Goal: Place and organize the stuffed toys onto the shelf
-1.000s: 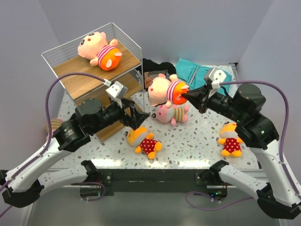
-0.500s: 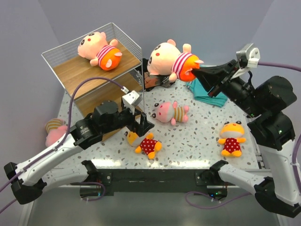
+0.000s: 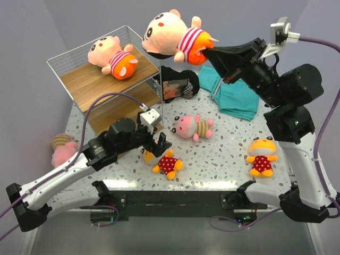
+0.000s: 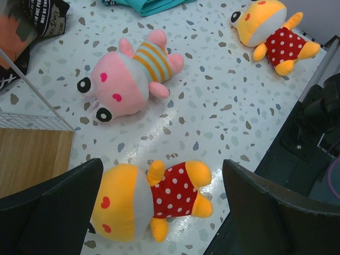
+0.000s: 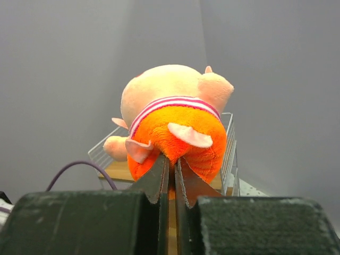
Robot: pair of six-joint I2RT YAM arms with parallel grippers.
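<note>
Back-L on table [image 3: 226, 154]: shelf [image 3: 79, 85], top toy [image 3: 112, 56] on its upper board. R of shelf, in air — raised toy [image 3: 172, 34]. Mid-table: centre toy [image 3: 191, 126], front toy [image 3: 163, 161] before it, R toy [image 3: 261, 155] front-R.

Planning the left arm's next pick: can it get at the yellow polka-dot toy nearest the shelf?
Probably yes. The left gripper is open over the yellow toy, which is framed by its jaws in the wrist view. Nothing covers it; the pink toy lies apart, though the shelf is close.
</note>
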